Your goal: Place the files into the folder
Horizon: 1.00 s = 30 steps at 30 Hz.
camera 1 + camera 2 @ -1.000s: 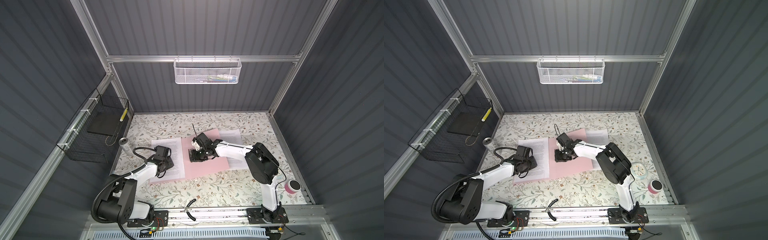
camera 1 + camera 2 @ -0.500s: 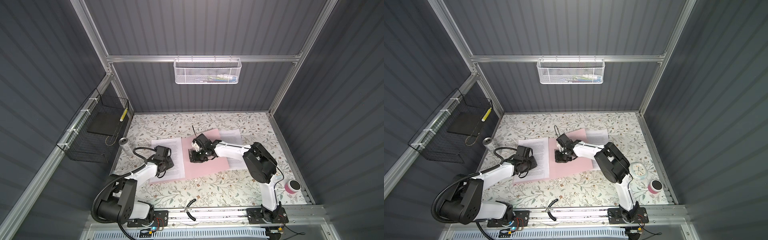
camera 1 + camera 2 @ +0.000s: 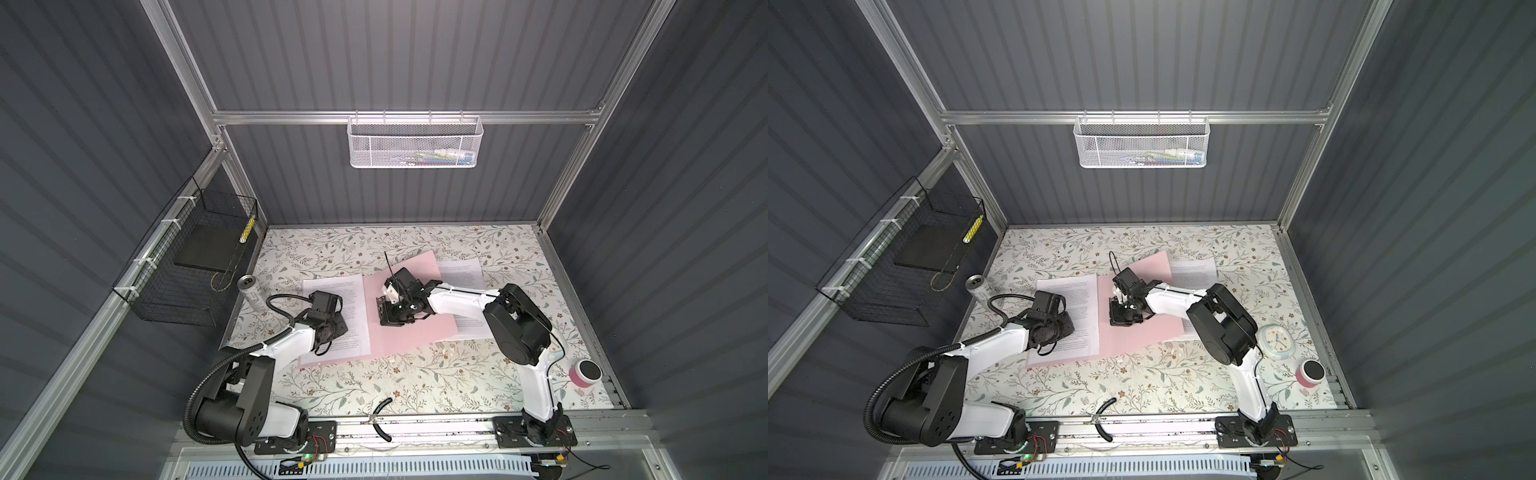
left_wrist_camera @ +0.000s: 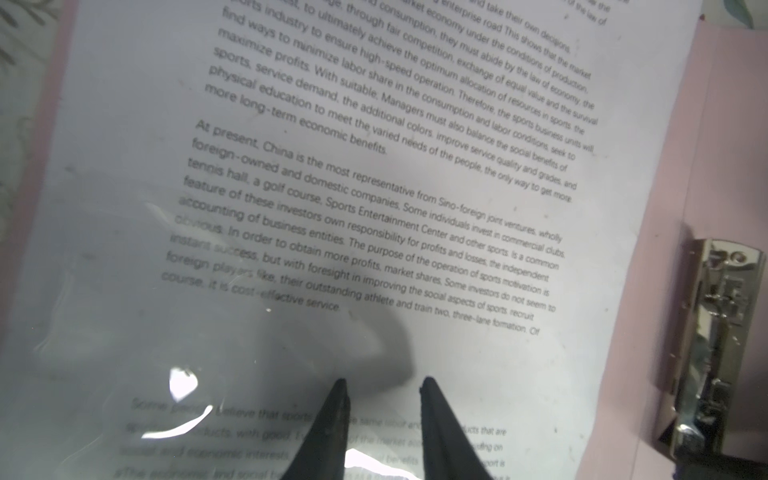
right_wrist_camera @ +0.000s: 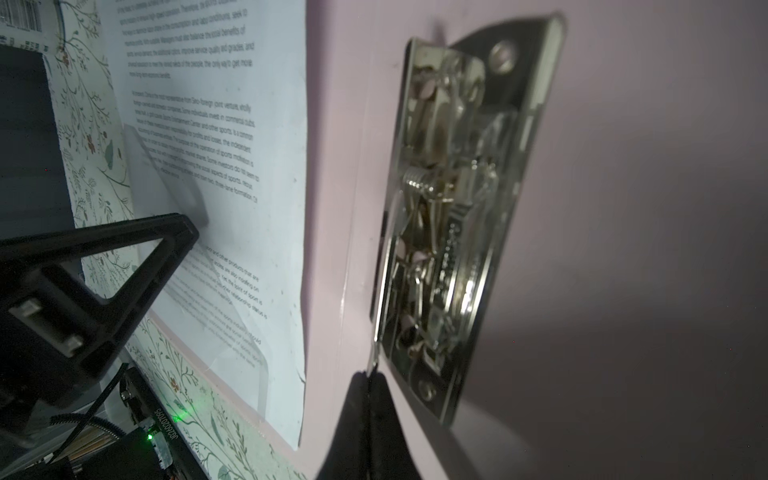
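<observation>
**Status at this step**

- The folder (image 3: 411,338) lies open and flat on the table (image 3: 374,386), inner side up.
- One printed sheet of the files (image 3: 353,291) rests on the left cover, its long edge just beside the spine crease.
- A second sheet (image 3: 462,270) lies at the outer edge of the right cover, partly covered by it and by the right arm. It is not filed.
- The metal clip (image 5: 449,208) sits on the right cover near the spine, with no paper under it.

**Pincers**

- Left pincer (image 4: 382,384): the jaws stand a little apart with nothing between them, and the tips are down on the left-hand sheet.
- Right pincer (image 5: 368,376): closed. The thin lever end of the clip meets its tips, but whether the lever is actually pinched cannot be told.

**Progress (judgement)**

The task is partly done. The folder is open and one sheet is staged inside, but nothing is clamped. What probably remains is to raise the clip, bring both sheets under it and release it.
</observation>
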Tool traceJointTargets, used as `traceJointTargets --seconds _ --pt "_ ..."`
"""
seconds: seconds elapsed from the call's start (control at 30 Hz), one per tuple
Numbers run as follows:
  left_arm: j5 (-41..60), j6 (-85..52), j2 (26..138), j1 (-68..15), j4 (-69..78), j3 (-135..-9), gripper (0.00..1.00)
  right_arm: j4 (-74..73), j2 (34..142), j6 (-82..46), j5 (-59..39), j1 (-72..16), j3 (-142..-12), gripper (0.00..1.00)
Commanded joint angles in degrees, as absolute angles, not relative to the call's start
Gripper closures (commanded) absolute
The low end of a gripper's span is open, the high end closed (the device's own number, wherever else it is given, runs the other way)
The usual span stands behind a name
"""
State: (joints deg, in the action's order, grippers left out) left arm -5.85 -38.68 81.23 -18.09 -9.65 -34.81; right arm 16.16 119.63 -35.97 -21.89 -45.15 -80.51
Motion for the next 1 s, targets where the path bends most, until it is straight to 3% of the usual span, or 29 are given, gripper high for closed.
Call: traceJointTargets --seconds 0.0,0.23,0.57,0.77,0.97 --pt "-4.94 -37.57 85.32 -18.45 -14.78 -34.71 0.74 17.13 121.15 -36.28 -21.94 -44.4 -81.04 1.0" --pt "-5.09 -37.68 87.38 -18.46 -15.53 -35.76 0.77 17.95 122.37 -39.54 -22.2 -42.22 -79.17 1.0" --pt "-4.39 -37.6 88.33 -18.46 -15.8 -36.1 0.79 32.72 128.15 -37.81 -12.44 -41.28 -84.27 1.0" --pt "-4.4 -37.53 88.89 -18.45 -16.08 -36.38 0.8 32.46 130.14 -37.97 -12.34 -39.58 -82.03 1.0" --pt "-4.74 -37.64 89.38 -18.46 -16.34 -36.65 0.8 28.62 127.94 -37.15 -18.18 -37.22 -80.29 1.0"
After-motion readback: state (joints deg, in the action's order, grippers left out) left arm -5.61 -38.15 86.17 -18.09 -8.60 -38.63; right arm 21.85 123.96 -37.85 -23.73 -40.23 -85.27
